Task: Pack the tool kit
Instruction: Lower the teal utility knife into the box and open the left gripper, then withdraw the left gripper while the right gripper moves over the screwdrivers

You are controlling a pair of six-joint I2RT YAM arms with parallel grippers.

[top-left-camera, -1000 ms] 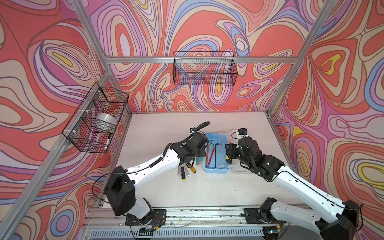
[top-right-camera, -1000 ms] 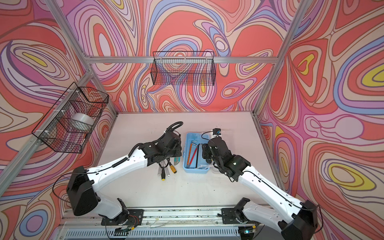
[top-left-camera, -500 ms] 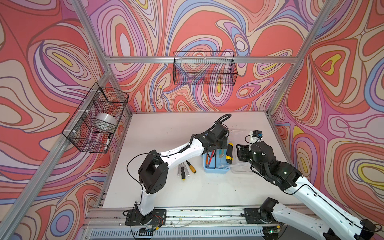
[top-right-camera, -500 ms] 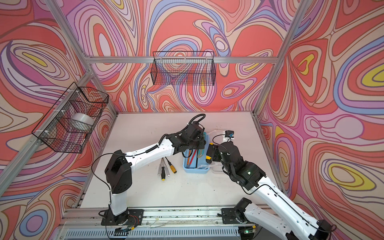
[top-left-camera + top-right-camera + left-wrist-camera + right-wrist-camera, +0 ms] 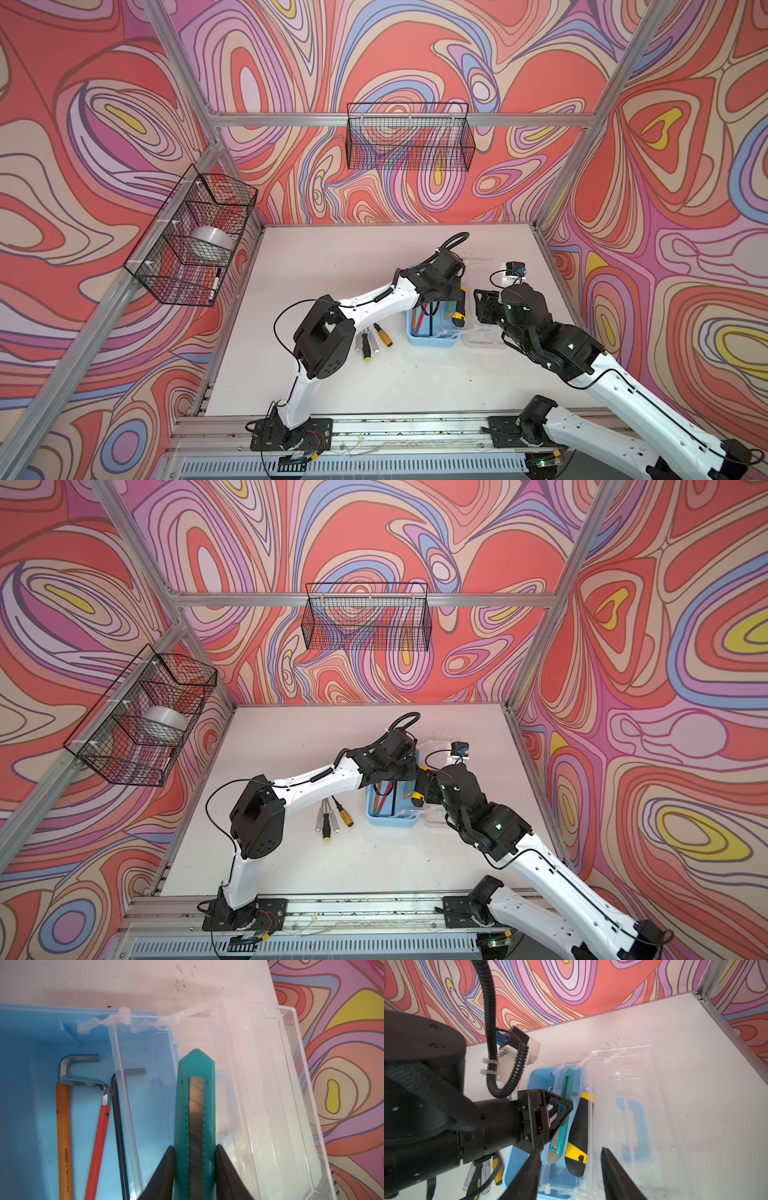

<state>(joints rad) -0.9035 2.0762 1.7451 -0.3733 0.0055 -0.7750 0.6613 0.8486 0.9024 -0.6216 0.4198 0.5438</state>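
Observation:
The tool kit's light-blue base (image 5: pixel 432 338) (image 5: pixel 390 818) lies open, its clear lid (image 5: pixel 484 332) (image 5: pixel 664 1126) flat on the table beside it. My left gripper (image 5: pixel 195 1147) (image 5: pixel 446 301) is over the base, shut on a teal utility knife (image 5: pixel 195 1105) (image 5: pixel 563 1105) that points into the clear inner tray (image 5: pixel 145 1084). A yellow-and-black utility knife (image 5: pixel 578 1132) (image 5: pixel 457 318) lies in that tray. Orange (image 5: pixel 64 1126), red (image 5: pixel 99 1136) and black (image 5: pixel 119 1126) hex keys rest in the base. Screwdrivers (image 5: pixel 372 338) (image 5: pixel 332 816) lie on the table left of the case. My right gripper (image 5: pixel 570 1149) (image 5: pixel 482 307) hangs open and empty over the case's lid side.
A black wire basket (image 5: pixel 191 241) on the left wall holds a tape roll (image 5: pixel 210 243) and a marker. Another basket (image 5: pixel 409 139) hangs on the back wall. Aluminium frame posts (image 5: pixel 552 199) bound the white table (image 5: pixel 332 257).
My left arm has swung from the screwdrivers to above the case, with the teal knife between its fingers. My right arm has moved slightly to the right, still over the case's lid side.

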